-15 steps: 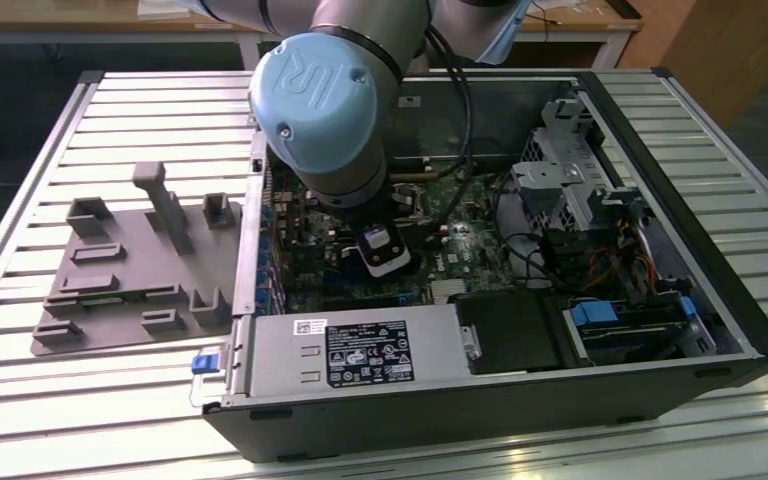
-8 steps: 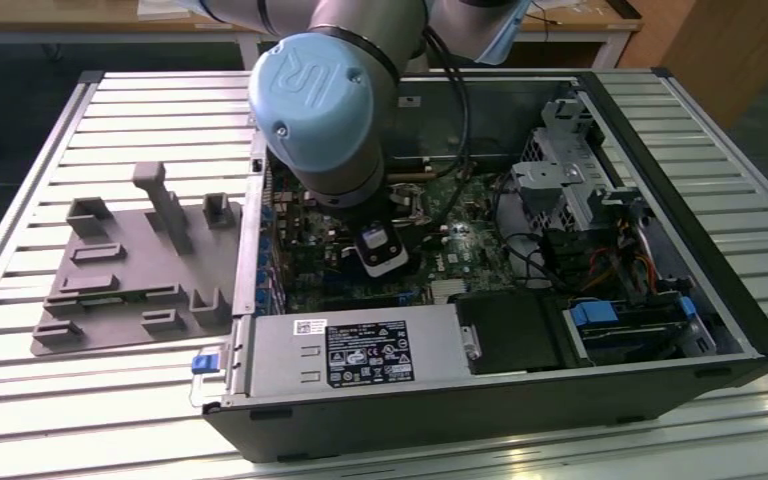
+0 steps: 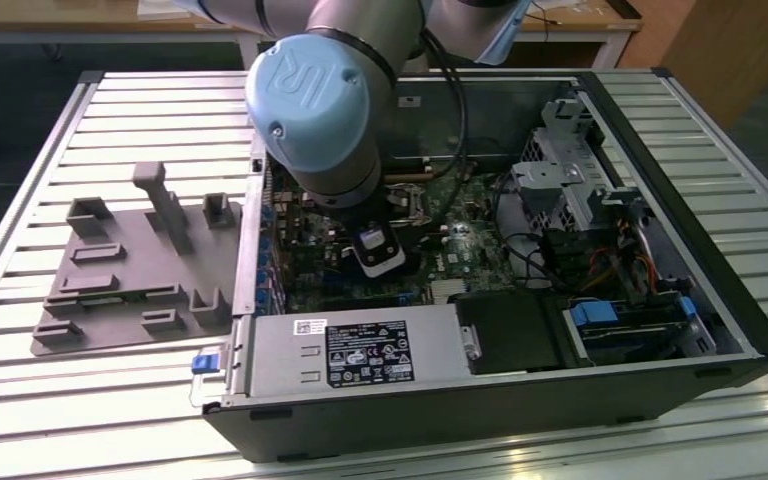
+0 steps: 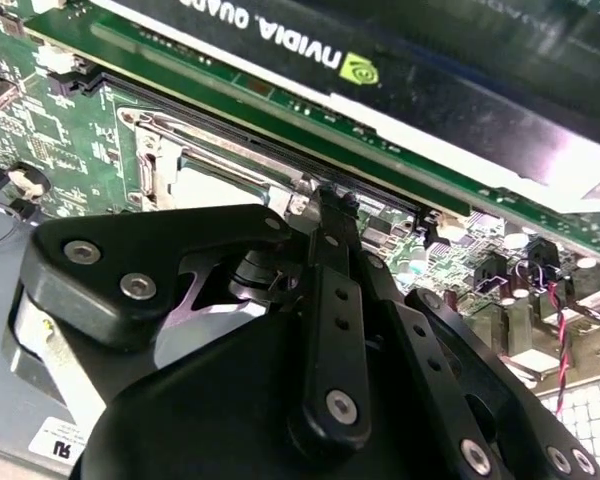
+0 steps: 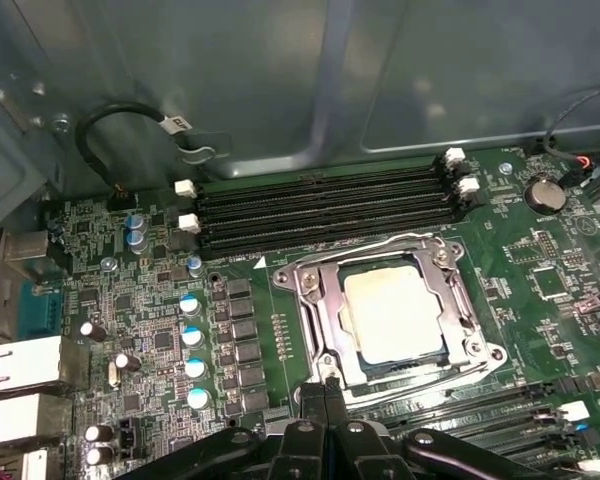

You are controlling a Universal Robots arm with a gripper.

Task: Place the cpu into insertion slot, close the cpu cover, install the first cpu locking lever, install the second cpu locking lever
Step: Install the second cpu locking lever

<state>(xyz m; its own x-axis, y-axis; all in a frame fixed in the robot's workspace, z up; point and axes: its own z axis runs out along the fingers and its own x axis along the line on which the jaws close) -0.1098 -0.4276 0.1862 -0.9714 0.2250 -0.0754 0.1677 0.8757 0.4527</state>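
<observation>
In the exterior view, the arm reaches into the open computer case (image 3: pixel 651 300) on the slatted bench (image 3: pixel 37 400), its gripper (image 3: pixel 381 262) low over the motherboard. In the second wrist view, the fingers (image 4: pixel 332 232) are pressed together at the edge of the insertion slot (image 4: pixel 200 175). In the first wrist view, the cpu (image 5: pixel 392 312) sits in the slot with the cpu cover (image 5: pixel 320 290) down around it.

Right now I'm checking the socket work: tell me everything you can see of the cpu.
The cpu is a flat square chip with a pale, dull metal top. It lies flat in the insertion slot on the green board, and the silvery cpu cover frames it. The gripper sits shut by the socket's near edge, not touching the chip.
</observation>
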